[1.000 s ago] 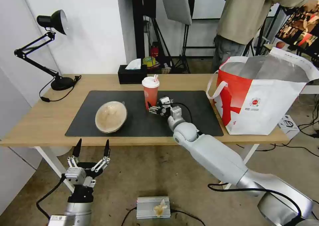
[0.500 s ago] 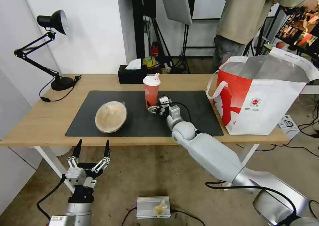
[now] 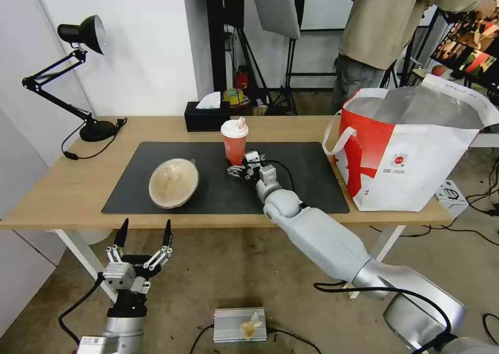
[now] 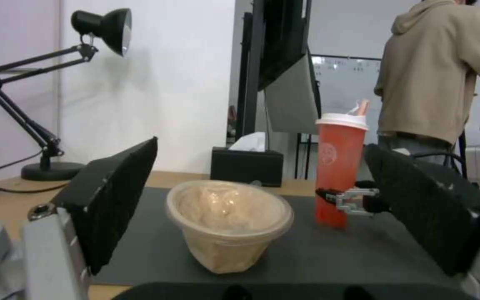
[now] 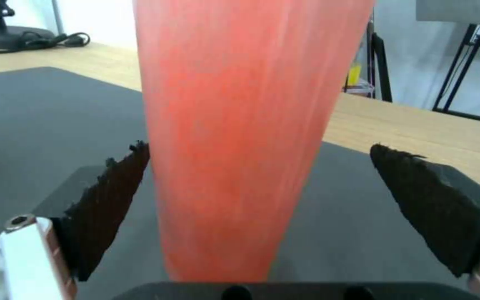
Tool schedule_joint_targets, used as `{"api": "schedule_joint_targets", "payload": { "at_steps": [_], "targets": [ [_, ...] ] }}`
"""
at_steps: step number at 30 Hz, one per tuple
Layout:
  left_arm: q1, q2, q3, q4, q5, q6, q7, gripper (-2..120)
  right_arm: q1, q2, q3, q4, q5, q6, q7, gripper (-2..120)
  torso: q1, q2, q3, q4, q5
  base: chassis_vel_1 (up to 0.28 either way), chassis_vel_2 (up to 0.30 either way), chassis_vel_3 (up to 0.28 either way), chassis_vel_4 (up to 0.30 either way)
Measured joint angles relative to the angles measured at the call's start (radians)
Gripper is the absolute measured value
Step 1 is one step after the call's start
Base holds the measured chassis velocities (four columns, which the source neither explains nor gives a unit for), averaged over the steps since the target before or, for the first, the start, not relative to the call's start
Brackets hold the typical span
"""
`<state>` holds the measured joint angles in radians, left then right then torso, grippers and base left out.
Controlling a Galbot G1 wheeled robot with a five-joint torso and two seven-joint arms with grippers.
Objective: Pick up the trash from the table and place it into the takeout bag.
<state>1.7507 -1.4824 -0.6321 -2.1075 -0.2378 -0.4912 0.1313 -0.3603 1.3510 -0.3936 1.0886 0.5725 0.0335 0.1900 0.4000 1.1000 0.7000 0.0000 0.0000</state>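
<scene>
Your right gripper (image 3: 236, 168) reaches low across the dark mat (image 3: 306, 180), its fingers spread wide either side of the red drink cup (image 3: 234, 142) base, one pad touching, nothing clamped. The cup stands upright mid-mat, lid up. Your left gripper (image 3: 144, 233) hangs open below the table (image 3: 62, 198) edge.

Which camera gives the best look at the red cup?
The left wrist view: the whole red cup, lid and straw included. The head view shows it smaller, the right end effector at its base. The right wrist view shows just its red wall.
</scene>
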Motion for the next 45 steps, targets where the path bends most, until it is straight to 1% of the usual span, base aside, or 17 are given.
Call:
{"api": "schedule_joint_targets", "payload": {
  "at_steps": [8,14,16,17,18,21,22,26,27,28,31,33,36,37,39,43,45],
  "targets": [
    [-0.001,0.000,-0.002,0.004,-0.003,-0.001,0.000,100,0.000,0.008,0.003,-0.013,-0.007,0.004,-0.004,99,0.000,0.000,0.000,0.0000,0.0000,0.000,0.000,0.000,0.000],
    [-0.002,-0.001,-0.003,0.011,-0.007,-0.003,0.001,100,0.003,0.019,0.008,-0.031,-0.007,0.017,-0.016,89,0.000,0.000,0.000,0.0000,0.0000,0.000,0.000,0.000,0.000],
    [-0.003,-0.001,-0.003,0.013,-0.007,-0.003,0.002,100,0.003,0.020,0.011,-0.035,-0.007,0.024,-0.019,84,0.000,0.000,0.000,0.0000,0.0000,0.000,0.000,0.000,0.000],
    [-0.004,0.000,-0.003,0.015,-0.008,-0.003,0.002,100,0.003,0.020,0.012,-0.036,-0.007,0.026,-0.021,78,0.000,0.000,0.000,0.0000,0.0000,0.000,0.000,0.000,0.000],
    [-0.004,0.000,-0.003,0.015,-0.008,-0.003,0.002,100,0.003,0.020,0.012,-0.036,-0.007,0.026,-0.021,78,0.000,0.000,0.000,0.0000,0.0000,0.000,0.000,0.000,0.000],
    [-0.009,0.001,0.000,0.019,-0.009,-0.003,0.002,100,0.001,0.016,0.014,-0.036,-0.007,0.030,-0.023,62,0.000,0.000,0.000,-0.0001,0.0000,0.000,0.000,0.000,0.000],
    [-0.010,0.001,0.001,0.020,-0.009,-0.003,0.002,100,0.000,0.015,0.015,-0.036,-0.007,0.030,-0.023,59,0.000,0.000,0.000,-0.0001,0.0000,0.000,0.000,0.000,0.000],
    [-0.010,0.001,0.001,0.020,-0.009,-0.003,0.002,100,0.000,0.015,0.015,-0.036,-0.007,0.030,-0.023,59,0.000,0.000,0.000,-0.0001,0.0000,0.000,0.000,0.000,0.000],
    [-0.013,0.001,0.003,0.023,-0.009,-0.003,0.003,100,-0.001,0.014,0.016,-0.036,-0.007,0.031,-0.023,41,0.000,0.000,0.000,-0.0001,0.0000,0.000,0.000,0.000,0.000],
    [-0.013,0.001,0.003,0.023,-0.009,-0.003,0.003,100,-0.001,0.014,0.016,-0.036,-0.007,0.031,-0.023,41,0.000,0.000,0.000,-0.0001,0.0000,0.000,0.000,0.000,0.000],
    [-0.013,0.002,0.004,0.024,-0.009,-0.004,0.003,100,-0.004,0.014,0.019,-0.035,-0.009,0.032,-0.024,28,0.000,0.000,0.000,0.0000,0.0001,0.000,0.000,0.000,0.000],
    [-0.013,0.002,0.003,0.024,-0.010,-0.004,0.003,100,-0.004,0.014,0.020,-0.035,-0.010,0.033,-0.024,28,0.000,0.000,0.000,0.0000,0.0000,0.000,0.000,0.000,0.000],
    [-0.013,0.003,0.003,0.024,-0.011,-0.004,0.003,100,-0.003,0.014,0.020,-0.035,-0.010,0.033,-0.022,15,0.000,0.000,0.000,0.0000,0.0001,0.000,0.000,0.000,0.000],
    [-0.013,0.003,0.003,0.024,-0.011,-0.004,0.003,100,-0.003,0.014,0.020,-0.035,-0.010,0.033,-0.022,15,0.000,0.000,0.000,0.0000,0.0001,0.000,0.000,0.000,0.000],
    [-0.013,0.003,0.003,0.024,-0.011,-0.004,0.003,100,0.001,0.008,0.019,-0.030,-0.010,0.033,-0.021,7,0.000,0.000,0.000,0.0000,0.0000,0.000,0.000,0.000,0.000],
    [-0.013,0.004,0.003,0.021,-0.012,-0.004,0.003,100,0.015,-0.002,0.011,-0.017,-0.006,0.033,-0.018,3,0.000,0.000,0.000,-0.0001,0.0001,0.000,0.000,0.000,0.000],
    [-0.014,0.005,0.003,0.021,-0.014,-0.003,0.003,100,0.021,-0.005,0.009,-0.013,-0.004,0.033,-0.017,3,0.000,0.000,0.000,-0.0001,0.0001,0.000,0.000,0.000,0.000]
  ]
}}
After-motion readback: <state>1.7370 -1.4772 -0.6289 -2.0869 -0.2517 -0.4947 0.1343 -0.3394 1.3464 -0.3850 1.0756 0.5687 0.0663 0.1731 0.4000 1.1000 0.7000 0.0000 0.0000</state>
